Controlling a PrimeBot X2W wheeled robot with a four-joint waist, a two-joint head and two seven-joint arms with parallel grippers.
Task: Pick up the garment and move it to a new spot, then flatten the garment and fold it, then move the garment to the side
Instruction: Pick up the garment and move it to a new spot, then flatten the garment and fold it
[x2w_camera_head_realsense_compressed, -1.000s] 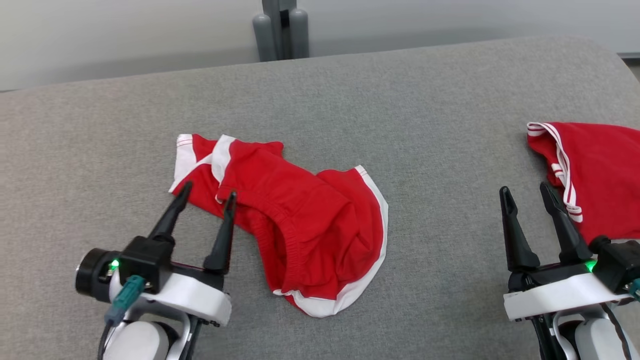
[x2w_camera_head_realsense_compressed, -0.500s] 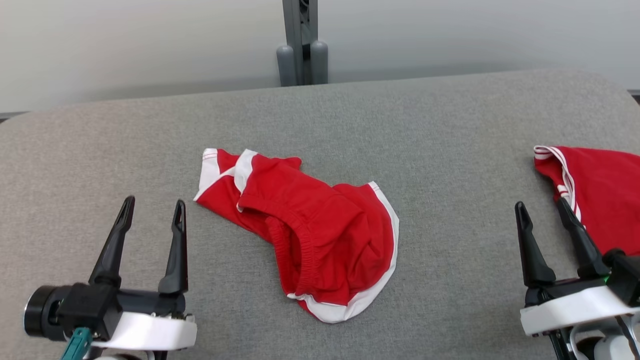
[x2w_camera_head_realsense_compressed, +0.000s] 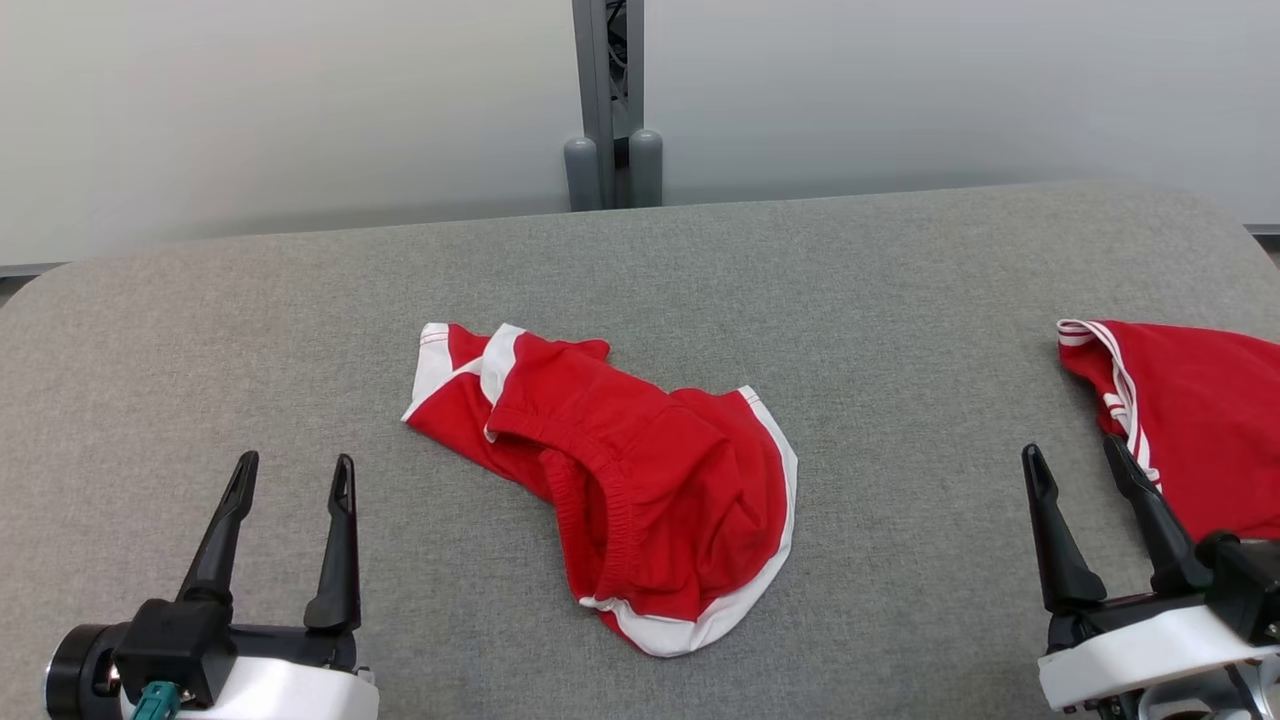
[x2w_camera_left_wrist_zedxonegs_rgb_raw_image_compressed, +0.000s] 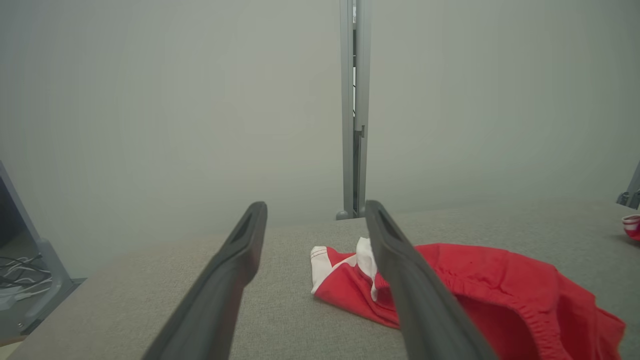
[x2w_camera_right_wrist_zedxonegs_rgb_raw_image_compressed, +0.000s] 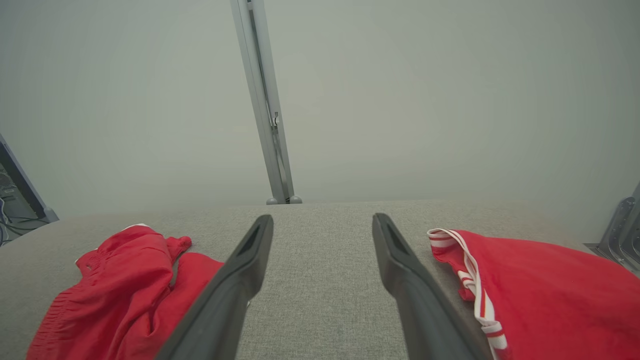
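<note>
A second ago our left gripper (x2w_camera_head_realsense_compressed: 295, 462) had its two dark finger tips right at the near-left corner of the soft red cloth shorts with white edges (x2w_camera_head_realsense_compressed: 640, 510). Now it has pulled back toward us and sits low on the left, well apart from the shorts. Its jaws are wide open and hold nothing. Our head camera has moved too, so the whole picture slid down. The shorts themselves did not move and kept the same lumpy shape.

Our right gripper (x2w_camera_head_realsense_compressed: 1071, 448) has stayed low on the right, jaws wide open, holding nothing. One of its fingers is just beside a second red cloth piece with white stripes (x2w_camera_head_realsense_compressed: 1200, 420) at the right edge of the flat grey cloth-covered table (x2w_camera_head_realsense_compressed: 900, 280). They do not touch.

The shorts lie in the middle of the table, bunched up, with the stretchy waist band folded over on top. We think the first job, moving them to a new spot, is done. Flattening comes next, so both grippers will need to come in and pull the corners out.
</note>
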